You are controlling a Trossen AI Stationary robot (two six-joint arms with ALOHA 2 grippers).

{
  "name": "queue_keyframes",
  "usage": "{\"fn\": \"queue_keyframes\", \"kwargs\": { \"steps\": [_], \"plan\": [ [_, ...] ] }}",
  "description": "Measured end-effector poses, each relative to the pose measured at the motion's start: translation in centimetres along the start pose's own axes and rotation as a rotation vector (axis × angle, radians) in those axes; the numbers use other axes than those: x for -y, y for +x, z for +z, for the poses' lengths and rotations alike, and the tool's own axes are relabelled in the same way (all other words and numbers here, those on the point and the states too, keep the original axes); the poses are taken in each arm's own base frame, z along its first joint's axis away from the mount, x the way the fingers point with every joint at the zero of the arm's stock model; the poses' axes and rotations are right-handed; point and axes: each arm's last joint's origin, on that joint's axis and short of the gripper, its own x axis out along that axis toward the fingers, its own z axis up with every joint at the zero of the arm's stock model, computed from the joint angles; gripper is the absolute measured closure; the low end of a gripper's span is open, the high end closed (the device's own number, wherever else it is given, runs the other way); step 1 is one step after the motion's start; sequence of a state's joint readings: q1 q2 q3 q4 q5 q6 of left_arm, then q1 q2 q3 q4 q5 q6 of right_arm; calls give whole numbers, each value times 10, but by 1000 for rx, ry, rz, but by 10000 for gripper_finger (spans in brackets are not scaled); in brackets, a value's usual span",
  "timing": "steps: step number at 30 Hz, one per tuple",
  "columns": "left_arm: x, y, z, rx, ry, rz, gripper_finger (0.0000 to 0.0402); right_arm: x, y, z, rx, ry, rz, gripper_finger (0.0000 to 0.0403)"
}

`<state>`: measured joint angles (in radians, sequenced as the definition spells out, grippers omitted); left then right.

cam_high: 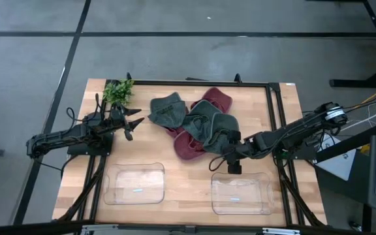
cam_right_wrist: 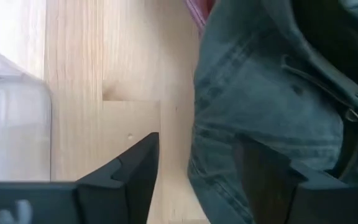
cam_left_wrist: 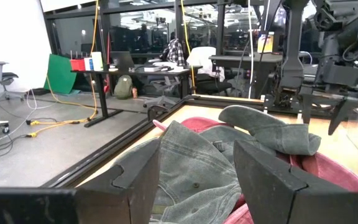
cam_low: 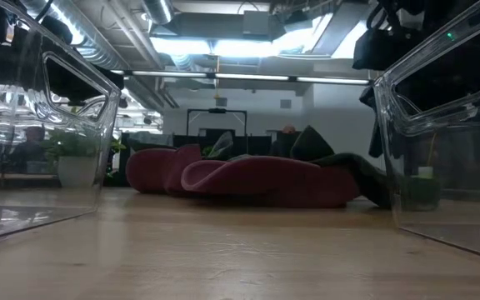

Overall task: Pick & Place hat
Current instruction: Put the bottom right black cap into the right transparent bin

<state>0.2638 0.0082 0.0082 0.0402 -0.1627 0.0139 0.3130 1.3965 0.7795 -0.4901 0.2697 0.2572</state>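
Lying in a heap at the centre of the high view, the grey-green and maroon fabric hats (cam_high: 198,124) cover the upper middle of the pale wooden table (cam_high: 188,176). At the heap's lower right edge, the right gripper (cam_high: 228,158) hangs with fingers parted over a grey-green denim hat (cam_right_wrist: 272,99), not clamped on it. Left of centre, the left gripper (cam_high: 134,123) waits half open. Two clear plastic trays (cam_high: 134,184) sit along the bottom.

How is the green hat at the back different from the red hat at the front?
The green hat is grey-green denim; the red hat is dark red. The green hat lies at the pile's back left, fully showing; the red hat lies at the front, partly covered by another green hat. Both rest on the wooden table.
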Motion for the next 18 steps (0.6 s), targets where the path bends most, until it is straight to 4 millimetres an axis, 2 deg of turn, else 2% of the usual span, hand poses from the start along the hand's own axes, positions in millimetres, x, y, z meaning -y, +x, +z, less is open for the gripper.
{"fn": "queue_keyframes", "kwargs": {
  "steps": [6, 18],
  "plan": [
    [0, 0, 0, 0, 0, 0, 203, -1, 12, -1, -18, -15, -85, 161],
    [0, 0, 0, 0, 0, 0, 203, -2, 27, -3, -38, -31, -173, 157]
  ]
}}
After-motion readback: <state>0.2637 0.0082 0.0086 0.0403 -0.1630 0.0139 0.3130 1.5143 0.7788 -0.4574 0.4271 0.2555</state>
